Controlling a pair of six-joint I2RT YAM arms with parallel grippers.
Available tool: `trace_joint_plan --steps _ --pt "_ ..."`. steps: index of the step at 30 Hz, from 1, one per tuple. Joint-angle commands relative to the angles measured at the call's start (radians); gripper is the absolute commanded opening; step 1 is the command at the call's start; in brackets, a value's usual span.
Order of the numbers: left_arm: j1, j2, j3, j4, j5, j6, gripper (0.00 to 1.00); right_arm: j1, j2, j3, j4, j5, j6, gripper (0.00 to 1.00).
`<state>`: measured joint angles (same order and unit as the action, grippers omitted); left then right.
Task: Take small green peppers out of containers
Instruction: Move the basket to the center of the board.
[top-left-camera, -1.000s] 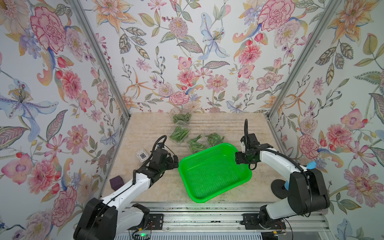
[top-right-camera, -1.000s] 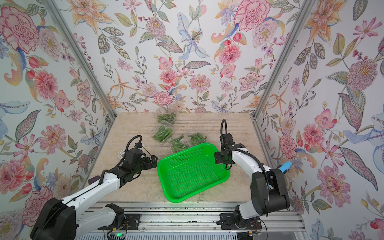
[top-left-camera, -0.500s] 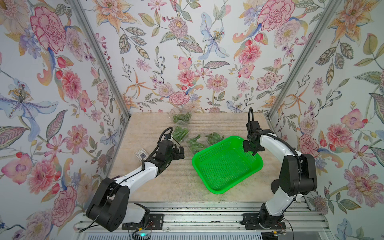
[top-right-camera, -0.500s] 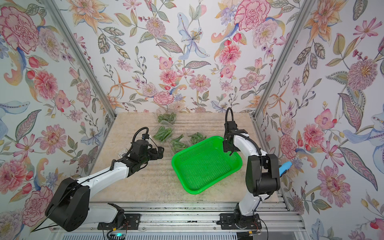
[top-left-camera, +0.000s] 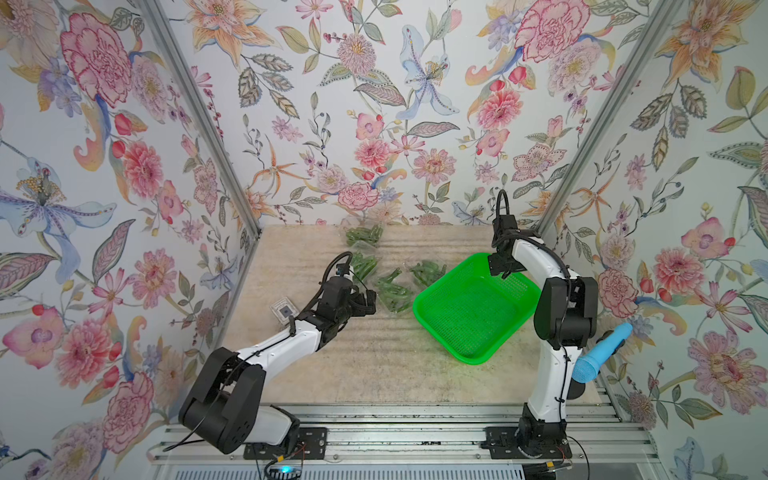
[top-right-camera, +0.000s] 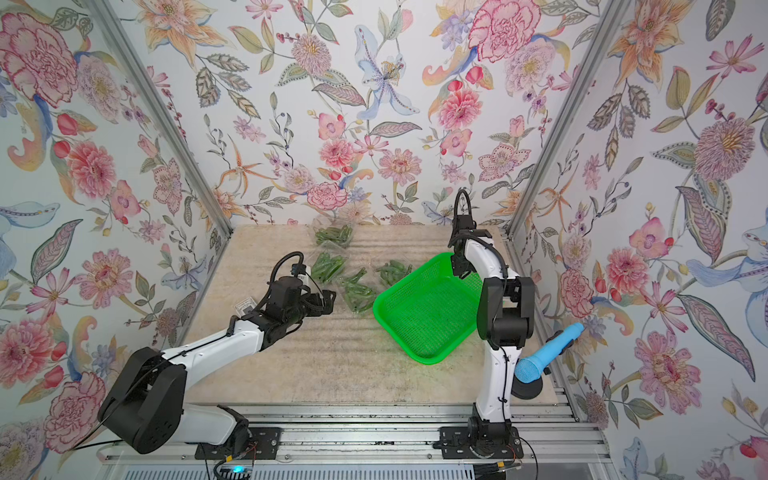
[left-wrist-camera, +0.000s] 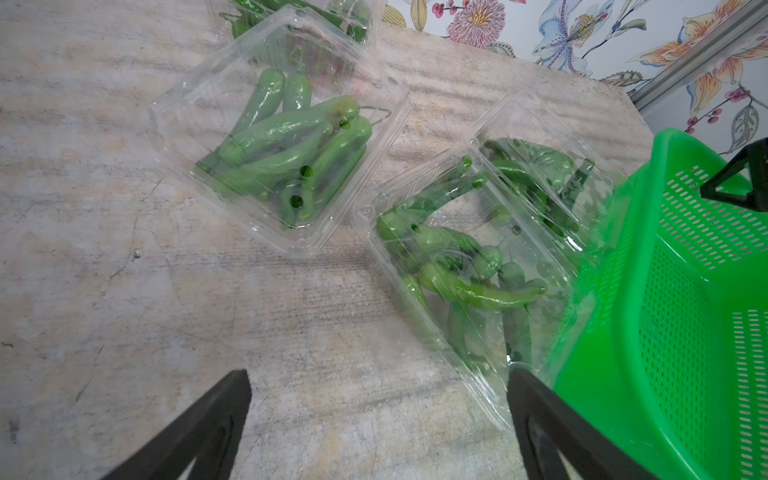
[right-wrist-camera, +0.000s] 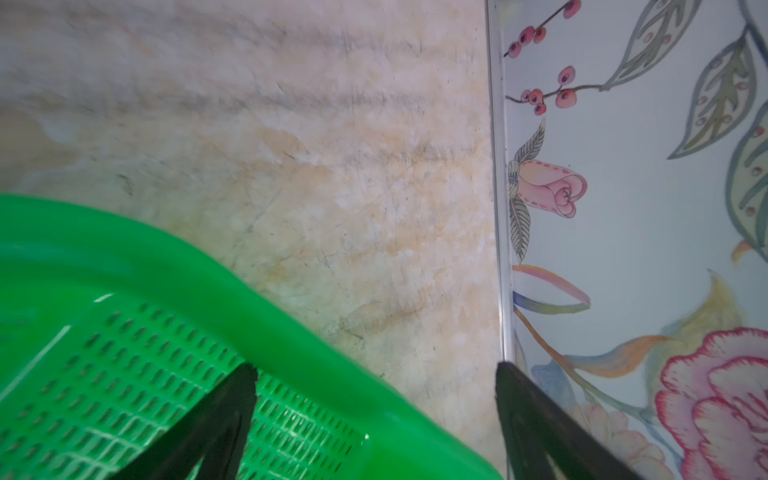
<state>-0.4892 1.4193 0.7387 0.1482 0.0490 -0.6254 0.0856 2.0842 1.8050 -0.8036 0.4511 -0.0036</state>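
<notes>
1. Since a second ago, we find the green basket (top-left-camera: 469, 320) shifted from the middle of the table (top-left-camera: 374, 365) toward the right wall. The left arm has also stretched toward the containers.
2. We count four containers (top-left-camera: 365, 236) (top-left-camera: 365, 266) (top-left-camera: 392, 291) (top-left-camera: 428, 272), all clear clamshells. One sits nearest the back wall and three form a loose row in front of it.
3. Small green peppers (left-wrist-camera: 274, 137) lie inside all four containers. We cannot count them per container.
4. Left end effector (left-wrist-camera: 378, 374): released, jaws wide, holding nothing. It sits over bare table just beside the nearest container, and we cannot tell whether it touches.
5. Right end effector (right-wrist-camera: 376, 368): released, jaws wide and astride the basket's far rim, one finger inside and one outside. The rim is not pinched.
6. We count one basket, its near-left corner just beside two containers.
7. Other items: one blue microphone (top-left-camera: 602, 353) at the table's right edge, and one small clear tag (top-left-camera: 284, 309) near the left wall.
</notes>
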Motion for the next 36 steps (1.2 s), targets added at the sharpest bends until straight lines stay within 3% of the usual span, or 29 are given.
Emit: trace_joint_plan --steps 1,4,9,11,18,30,36 --pt "-0.013 0.018 0.018 0.011 0.004 -0.005 1.00 0.065 -0.116 0.003 -0.011 -0.109 0.023 0.95" --pt "-0.013 0.023 0.025 0.001 0.001 0.003 1.00 0.128 -0.219 -0.075 0.042 -0.182 0.030 0.95" --pt "-0.011 0.025 0.059 -0.049 -0.049 0.037 1.00 0.240 -0.406 -0.274 0.041 -0.519 0.150 0.89" --pt "-0.011 0.030 0.079 -0.060 -0.049 0.047 1.00 0.300 -0.465 -0.366 0.051 -0.582 0.182 0.86" --pt "0.009 0.064 0.159 -0.115 -0.033 0.091 1.00 0.504 -0.549 -0.571 0.080 -0.534 0.222 0.83" --pt "0.080 0.045 0.171 -0.142 -0.013 0.088 1.00 0.601 -0.414 -0.638 0.119 -0.450 0.228 0.82" --pt "0.132 0.025 0.146 -0.151 0.001 0.065 1.00 0.595 -0.384 -0.663 0.118 -0.367 0.239 0.74"
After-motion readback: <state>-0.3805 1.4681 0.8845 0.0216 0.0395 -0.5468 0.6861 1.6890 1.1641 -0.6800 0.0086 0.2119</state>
